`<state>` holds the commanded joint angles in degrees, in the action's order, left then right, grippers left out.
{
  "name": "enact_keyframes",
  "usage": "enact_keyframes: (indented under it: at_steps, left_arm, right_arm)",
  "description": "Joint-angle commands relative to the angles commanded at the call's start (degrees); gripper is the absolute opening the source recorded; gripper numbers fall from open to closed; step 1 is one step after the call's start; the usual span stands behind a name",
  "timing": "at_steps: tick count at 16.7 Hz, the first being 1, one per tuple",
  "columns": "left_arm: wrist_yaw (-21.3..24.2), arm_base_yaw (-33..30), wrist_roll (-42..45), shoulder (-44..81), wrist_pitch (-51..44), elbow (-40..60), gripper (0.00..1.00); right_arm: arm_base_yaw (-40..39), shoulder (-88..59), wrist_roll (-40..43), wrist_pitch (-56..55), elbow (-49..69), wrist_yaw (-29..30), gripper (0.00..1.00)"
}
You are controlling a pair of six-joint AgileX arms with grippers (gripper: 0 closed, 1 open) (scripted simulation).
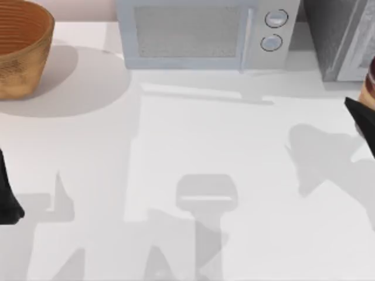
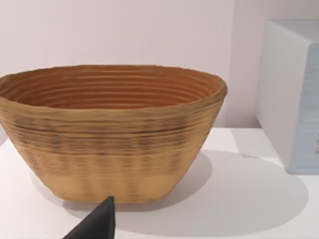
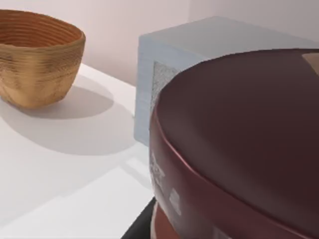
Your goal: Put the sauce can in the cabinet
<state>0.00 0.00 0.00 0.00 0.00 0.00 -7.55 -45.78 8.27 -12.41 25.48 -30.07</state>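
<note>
At the far left edge of the top view the left arm is seen as a dark shape low on the table, parked; whether its claw is released or clenched cannot be told. In the left wrist view one dark fingertip is seen in front of the woven basket, which is standing at the back left of the table, well apart from the work.

Further to the right, the pale microwave with its two round knobs is placed along the back edge. Just beside it, at the back right corner, the dark speckled cabinet is found, with its pale framed door panel turned to the front.

At the right edge of the top view the right gripper is seen as a dark wedge, and the sauce can is partly visible directly by it, close in front of the cabinet. In the right wrist view the can's dark reddish top is seen very near to the camera. It is judged that the can is being carried toward the cabinet, and this claw is clenched on the can.

For the next move, it is judged that the door must be open or opened, and the can must be kept upright while it is brought inside.
</note>
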Motion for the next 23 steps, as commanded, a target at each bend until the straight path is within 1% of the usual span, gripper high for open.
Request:
enact_keyframes:
  at_steps: [3,5,7,9,12,18,20,23]
  left_arm:
    - [0.0,0.0,0.0,0.0,0.0,0.0,1.00]
    - [0.0,0.0,0.0,0.0,0.0,0.0,1.00]
    - [0.0,0.0,0.0,0.0,0.0,0.0,1.00]
    - [0.0,0.0,0.0,0.0,0.0,0.0,1.00]
    - [0.0,0.0,0.0,0.0,0.0,0.0,1.00]
    - [0.0,0.0,0.0,0.0,0.0,0.0,1.00]
    - [0.0,0.0,0.0,0.0,0.0,0.0,1.00]
    - [0.0,0.0,0.0,0.0,0.0,0.0,1.00]
  right_arm:
    - [3.6,19.1,-3.8,4.5,-9.2,11.4,0.00]
    - [5.5,29.2,-5.9,7.3,-14.8,18.2,0.00]
    - [6.8,36.9,-7.4,9.7,-19.7,23.7,0.00]
    - [7.4,42.2,-8.1,11.4,-23.2,27.6,0.00]
    - [7.6,45.8,-8.3,12.4,-25.5,30.1,0.00]
    - [7.4,45.5,-8.3,12.3,-25.4,29.9,0.00]
    - [6.9,44.0,-8.4,12.9,-23.6,30.0,0.00]
    - [5.7,37.9,-8.9,15.2,-16.4,30.5,0.00]
